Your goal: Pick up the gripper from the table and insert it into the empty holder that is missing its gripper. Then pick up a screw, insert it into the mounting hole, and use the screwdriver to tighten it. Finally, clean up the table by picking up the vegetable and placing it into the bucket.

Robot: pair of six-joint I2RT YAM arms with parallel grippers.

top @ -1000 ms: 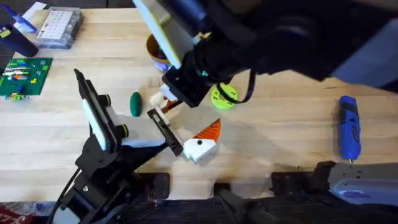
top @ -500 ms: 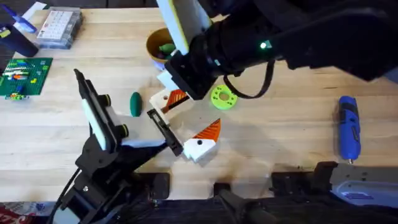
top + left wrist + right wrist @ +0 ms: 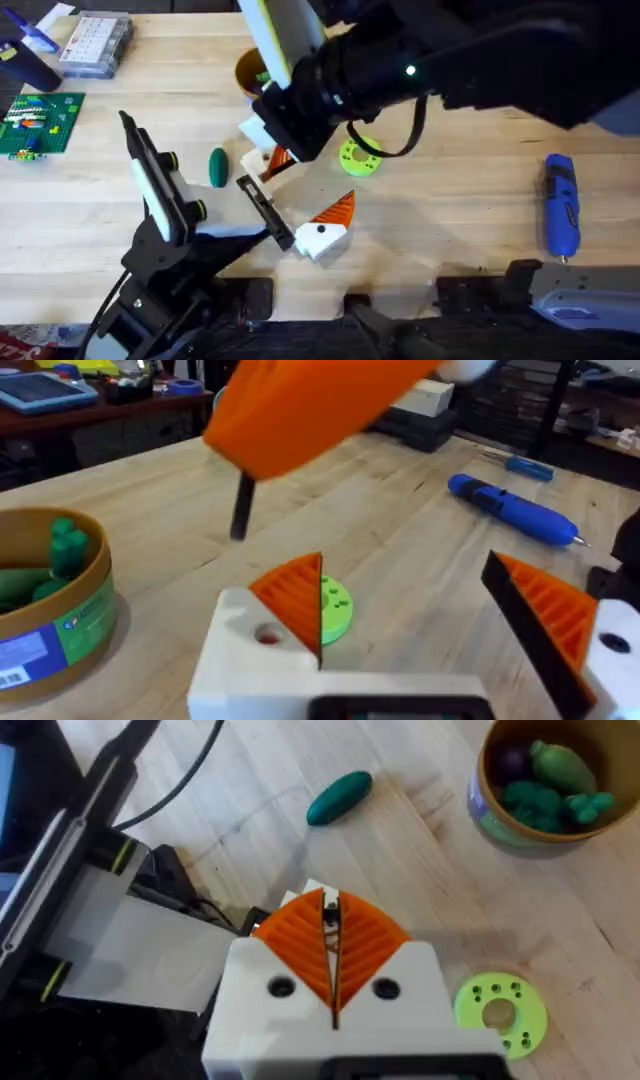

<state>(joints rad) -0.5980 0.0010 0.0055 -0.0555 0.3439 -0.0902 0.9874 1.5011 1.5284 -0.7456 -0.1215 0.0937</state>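
Blue screwdriver (image 3: 560, 203) lies near right. The left gripper (image 3: 320, 228) looks spread, empty. Past it the right gripper (image 3: 268, 157) is clenched, perhaps pinching something unclear, beside the green vegetable (image 3: 217, 166); bucket (image 3: 247, 72) sits farthest.

Black arms, black cables, green status light; right end effector (image 3: 331, 982) white, orange ribbed pads.

The round orange-yellow bucket (image 3: 249, 72) is mostly hidden under the dark, blurred right arm (image 3: 450, 60). Beside the bucket, an orange shape (image 3: 310, 405) looms blurred, unidentifiable.
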